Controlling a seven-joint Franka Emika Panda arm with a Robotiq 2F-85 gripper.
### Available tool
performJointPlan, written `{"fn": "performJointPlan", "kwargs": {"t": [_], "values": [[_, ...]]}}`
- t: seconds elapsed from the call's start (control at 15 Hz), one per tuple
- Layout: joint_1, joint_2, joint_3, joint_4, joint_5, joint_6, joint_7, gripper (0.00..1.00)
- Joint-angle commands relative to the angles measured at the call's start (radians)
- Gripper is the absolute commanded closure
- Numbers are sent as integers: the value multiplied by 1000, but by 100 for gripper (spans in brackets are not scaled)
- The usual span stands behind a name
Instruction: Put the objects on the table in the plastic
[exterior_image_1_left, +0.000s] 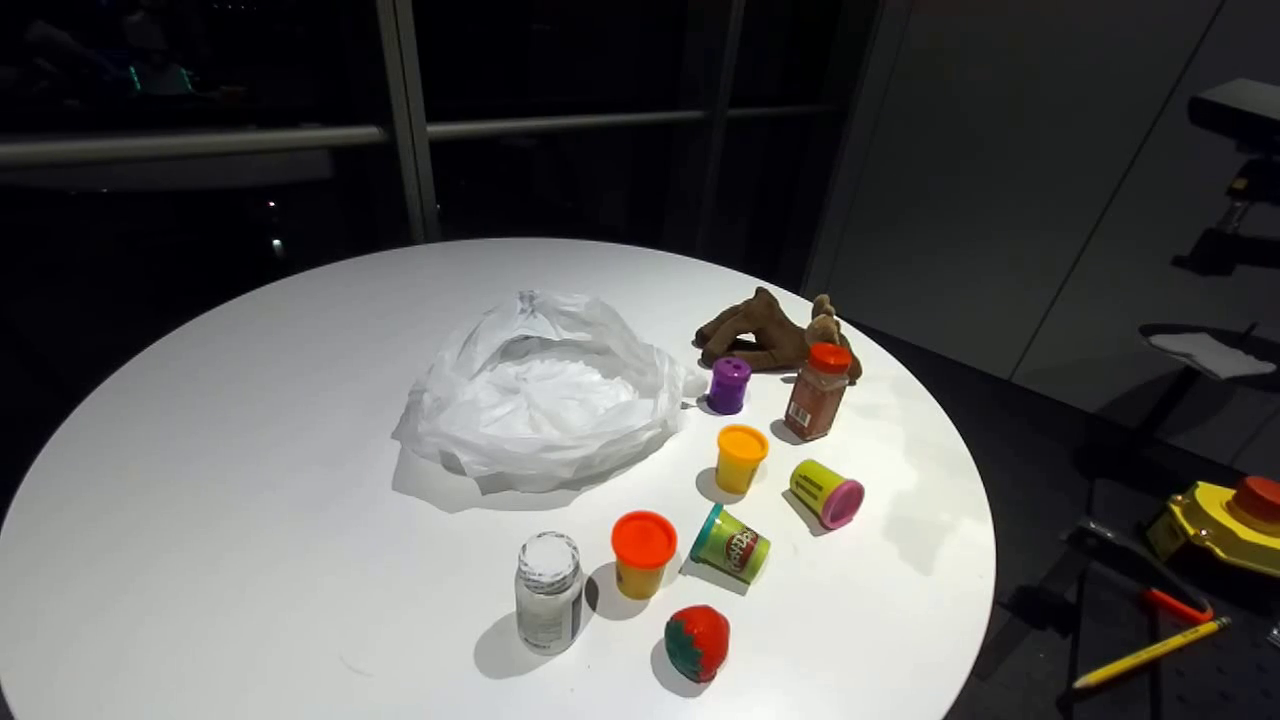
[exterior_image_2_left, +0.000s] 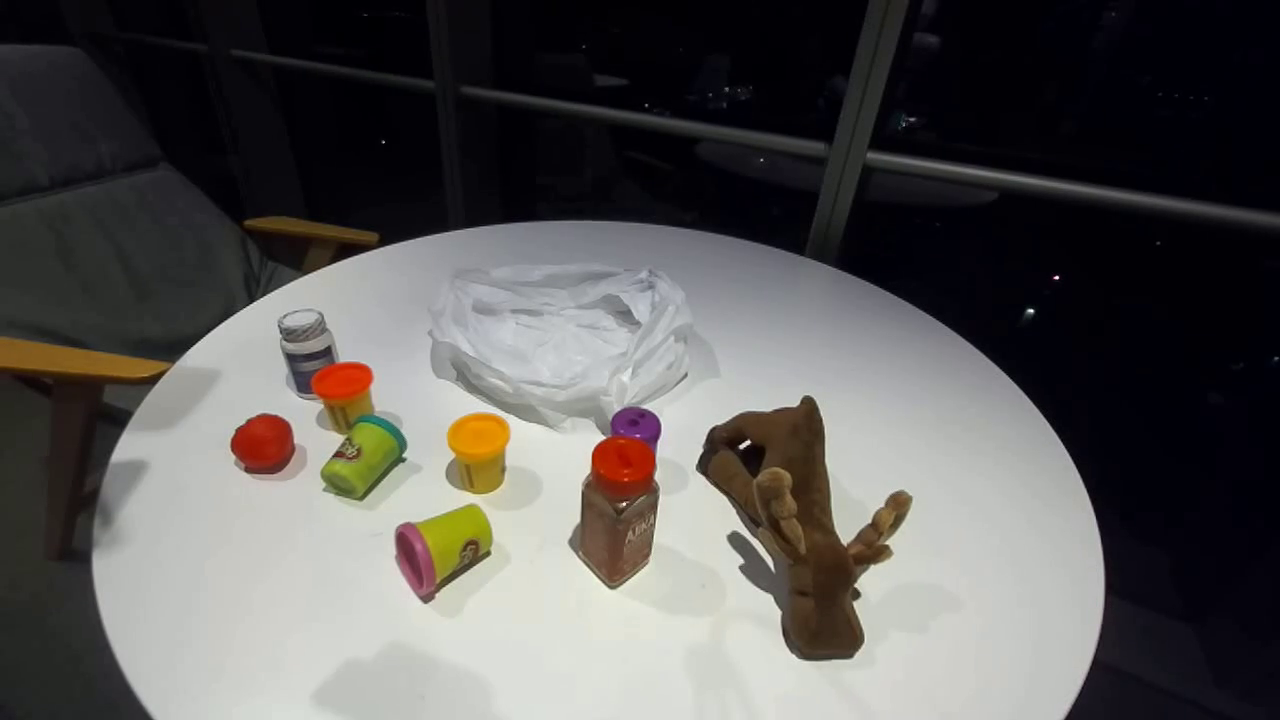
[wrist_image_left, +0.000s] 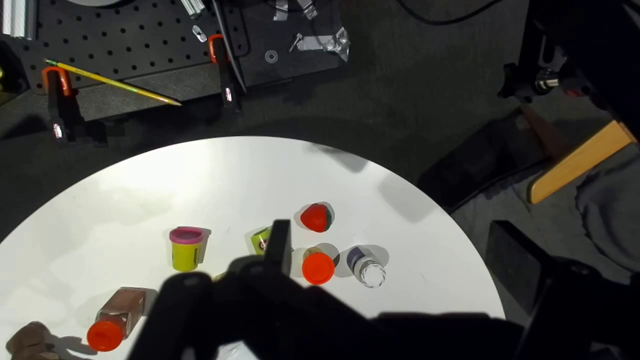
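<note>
Dark windows (exterior_image_1_left: 570, 60) stand behind the round, white-topped table (exterior_image_1_left: 250, 560); a grey armchair (exterior_image_2_left: 90, 230) is near it, and a black perforated bench (wrist_image_left: 125, 37) bears a pencil (wrist_image_left: 113, 82) at its edge. Crumpled white plastic bag (exterior_image_1_left: 545, 450) lies on the tabletop, opening upward; purple shaker (exterior_image_1_left: 728, 387) and yellow-orange tub (exterior_image_1_left: 738, 468) stand near it. Wrist view: gripper (wrist_image_left: 392, 247) has its jaws spread wide, nothing gripped. Between them, on the tabletop beyond, appear red-lidded tub (wrist_image_left: 318, 268) and white-capped bottle (wrist_image_left: 364, 265); toy strawberry (wrist_image_left: 315, 218) lies just past. One finger partly hides green tub (wrist_image_left: 260, 241). Pink-lidded tub (wrist_image_left: 185, 254), red-capped jar (wrist_image_left: 127, 305) and brown plush toy (wrist_image_left: 30, 341) are outside the jaws, on that finger's side.
</note>
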Motion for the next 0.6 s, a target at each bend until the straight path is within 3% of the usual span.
{"fn": "performJointPlan", "kwargs": {"t": [0.0,0.53], "values": [[-19,7,20,-18,-14,24,8,0],[-107,79,2,-261,-154,356,27,0]]}}
